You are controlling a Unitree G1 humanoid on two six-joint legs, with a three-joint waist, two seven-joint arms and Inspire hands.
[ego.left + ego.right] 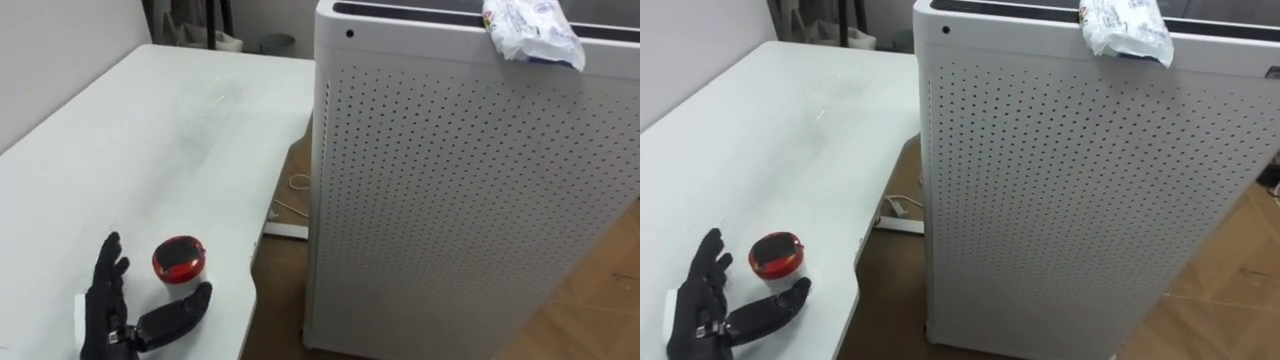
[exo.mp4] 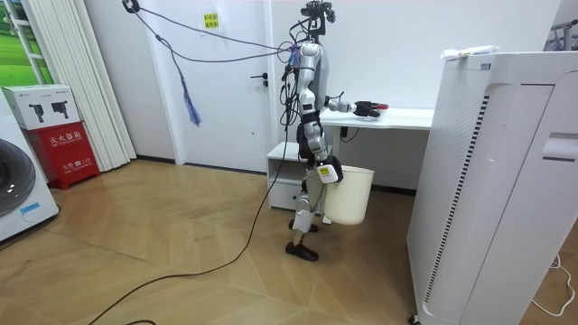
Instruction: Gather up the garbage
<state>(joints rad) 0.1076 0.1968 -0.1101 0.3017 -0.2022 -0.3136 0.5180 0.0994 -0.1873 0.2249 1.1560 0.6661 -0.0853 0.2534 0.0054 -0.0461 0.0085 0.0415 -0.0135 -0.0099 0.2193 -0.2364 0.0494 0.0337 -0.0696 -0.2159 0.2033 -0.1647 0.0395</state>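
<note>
The left hand (image 1: pixel 104 308) lies open on the white table (image 1: pixel 150 130), with a small red tin (image 1: pixel 180 259) at its 1 o'clock, not gripped. A crumpled white wrapper (image 1: pixel 533 30), its print unreadable, lies atop the perforated white appliance (image 1: pixel 450 200) at the table's 3 o'clock. The right hand (image 2: pixel 327 171) hangs by a white bin (image 2: pixel 350 197) whose contents are hidden.

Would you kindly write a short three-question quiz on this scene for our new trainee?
1. True or false: the left hand is shut on the red round object.
2. The crumpled wrapper lies: A) in the left hand; B) on top of the perforated white appliance; C) under the red round object.
3. Fill in: the red round object rests on the white ___.
Key: 1 false, the hand is open beside it; 2 B; 3 table.
</note>
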